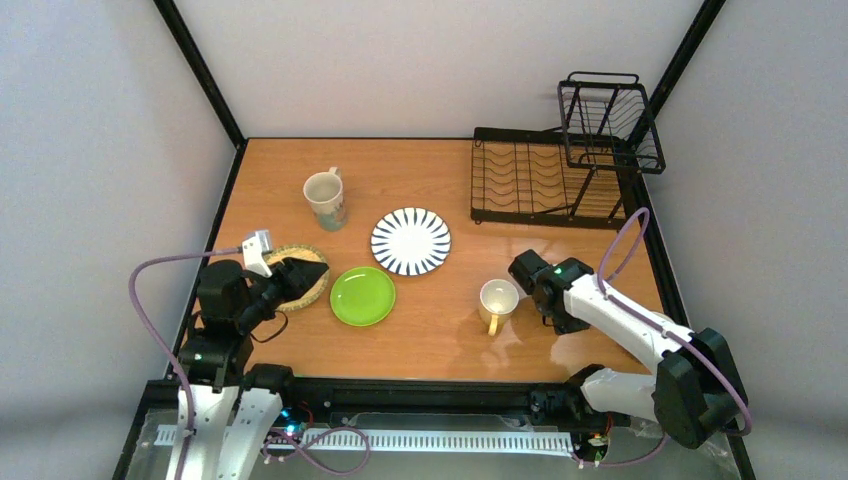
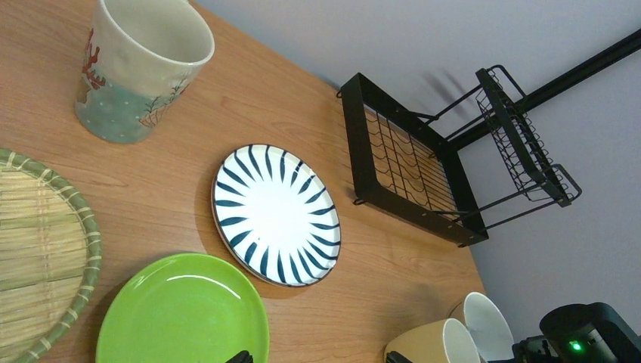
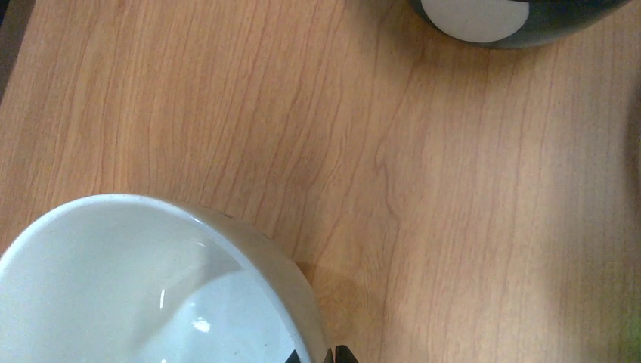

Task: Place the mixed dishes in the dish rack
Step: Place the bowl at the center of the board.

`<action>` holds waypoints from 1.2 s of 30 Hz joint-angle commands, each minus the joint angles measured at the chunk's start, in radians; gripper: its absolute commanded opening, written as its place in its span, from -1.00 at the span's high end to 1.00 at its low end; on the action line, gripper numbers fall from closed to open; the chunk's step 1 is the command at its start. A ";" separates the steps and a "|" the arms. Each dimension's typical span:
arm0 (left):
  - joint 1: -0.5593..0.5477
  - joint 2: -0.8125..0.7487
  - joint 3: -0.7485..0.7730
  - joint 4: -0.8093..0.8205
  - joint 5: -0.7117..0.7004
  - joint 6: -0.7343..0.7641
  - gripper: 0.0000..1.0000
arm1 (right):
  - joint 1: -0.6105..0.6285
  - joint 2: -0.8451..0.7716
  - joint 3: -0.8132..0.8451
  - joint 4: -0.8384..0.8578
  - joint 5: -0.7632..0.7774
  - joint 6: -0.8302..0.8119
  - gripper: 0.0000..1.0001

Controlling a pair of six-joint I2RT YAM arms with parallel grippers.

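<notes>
From above: wood-grain counter bearing a round striped plate, glossy green plate and painted mug, all lying outside the black wire rack in the far right corner. Left hand spread wide over the woven bamboo plate; right hand at the tan mug.

Left wrist: brings out the bamboo's flat slats and the painted mug's red sprigs and teal band.

Right wrist: only here, fingertips pinching the tan mug's rim, beside its glazed white inside.

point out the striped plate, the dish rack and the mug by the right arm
striped plate [image 1: 410,241], top view, white centre
dish rack [image 1: 525,178], top view, flat tray's wires
mug [image 1: 498,297], top view, inside bottom
</notes>
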 commanded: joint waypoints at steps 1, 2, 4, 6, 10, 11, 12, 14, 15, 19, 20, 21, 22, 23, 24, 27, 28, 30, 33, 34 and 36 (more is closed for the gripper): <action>-0.005 -0.023 -0.015 -0.012 0.017 0.008 -0.99 | -0.025 -0.003 -0.011 0.020 0.059 0.080 0.67; -0.005 -0.025 -0.019 -0.012 0.018 0.008 -0.99 | -0.030 -0.005 -0.015 0.025 0.058 0.078 0.65; -0.005 -0.031 -0.023 -0.015 0.018 0.007 -0.99 | -0.037 -0.008 -0.026 0.030 0.053 0.082 0.60; -0.005 -0.033 -0.020 -0.018 0.018 0.007 -0.99 | -0.044 -0.011 -0.037 0.047 0.046 0.072 0.51; -0.005 -0.035 -0.014 -0.023 0.015 0.007 -0.99 | -0.047 -0.009 -0.048 0.057 0.036 0.072 0.47; -0.005 -0.036 -0.014 -0.023 0.016 0.006 -0.99 | -0.048 -0.009 -0.050 0.060 0.033 0.071 0.47; -0.005 -0.037 -0.016 -0.024 0.017 0.005 -0.99 | -0.048 -0.007 -0.052 0.063 0.028 0.069 0.46; -0.005 -0.039 -0.020 -0.023 0.018 0.004 -0.99 | -0.048 -0.007 -0.057 0.063 0.020 0.070 0.45; -0.005 -0.041 -0.022 -0.024 0.019 0.003 -0.99 | -0.048 -0.007 -0.060 0.065 0.016 0.069 0.44; -0.005 -0.046 -0.024 -0.025 0.021 -0.001 -0.99 | -0.048 -0.007 -0.068 0.070 -0.002 0.069 0.35; -0.005 -0.046 -0.023 -0.026 0.023 -0.001 -0.99 | -0.048 -0.006 -0.071 0.074 -0.008 0.066 0.29; -0.005 -0.046 -0.022 -0.027 0.023 -0.001 -0.99 | -0.048 -0.004 -0.072 0.074 -0.013 0.064 0.22; -0.005 -0.047 -0.020 -0.029 0.023 -0.001 -0.99 | -0.048 -0.003 -0.073 0.072 -0.018 0.065 0.14; -0.005 -0.049 -0.018 -0.031 0.023 -0.002 -0.99 | -0.047 -0.001 -0.073 0.071 -0.022 0.065 0.05; -0.005 -0.050 -0.017 -0.032 0.024 -0.002 -0.99 | -0.048 0.001 -0.073 0.072 -0.027 0.063 -0.03; -0.005 -0.055 -0.016 -0.037 0.026 -0.004 -0.99 | -0.047 0.002 -0.071 0.067 -0.035 0.058 -0.35; -0.005 -0.056 -0.017 -0.037 0.026 -0.005 -0.99 | -0.047 0.001 -0.069 0.065 -0.036 0.055 -0.44; -0.005 -0.059 -0.017 -0.037 0.027 -0.008 -0.99 | -0.047 -0.006 -0.064 0.062 -0.037 0.045 -0.52; -0.005 -0.063 -0.016 -0.036 0.030 -0.016 -0.99 | -0.047 -0.019 -0.046 0.049 -0.036 0.031 -0.54; -0.005 -0.066 -0.016 -0.034 0.031 -0.017 -0.99 | -0.047 -0.021 -0.035 0.041 -0.035 0.025 -0.55; -0.005 -0.070 -0.016 -0.034 0.032 -0.023 -0.99 | -0.047 -0.024 -0.013 0.027 -0.035 0.015 -0.56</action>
